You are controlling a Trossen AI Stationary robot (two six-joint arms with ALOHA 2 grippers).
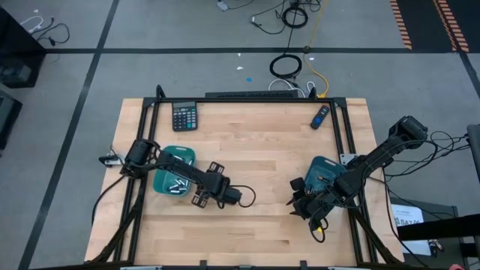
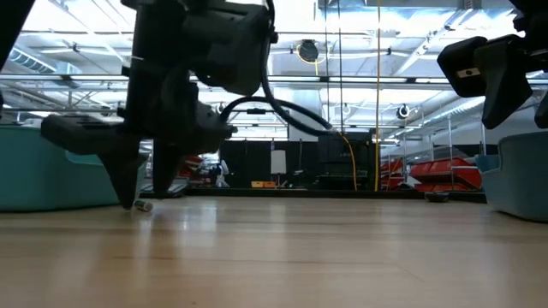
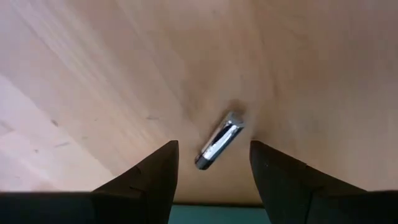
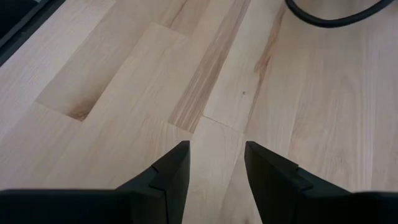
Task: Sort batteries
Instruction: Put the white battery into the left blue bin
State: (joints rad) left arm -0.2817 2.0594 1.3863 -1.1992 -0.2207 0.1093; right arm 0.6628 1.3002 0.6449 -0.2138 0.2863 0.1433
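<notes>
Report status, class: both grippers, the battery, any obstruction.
Left gripper open, low over one battery lying on the table. Right gripper open, over bare wood. Nothing blocking the battery.

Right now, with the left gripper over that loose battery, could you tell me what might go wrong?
The battery lies askew between the open fingers of the left gripper, so closing could nudge it and roll it away instead of pinching it. The left tray sits close behind, so the arm might bump its wall on the way back.

battery (image 3: 219, 141): shiny silver (dark band along it)
trays (image 1: 174, 171): teal
table (image 1: 255, 142): pale wood grain
calculator (image 1: 184, 116): black
</notes>
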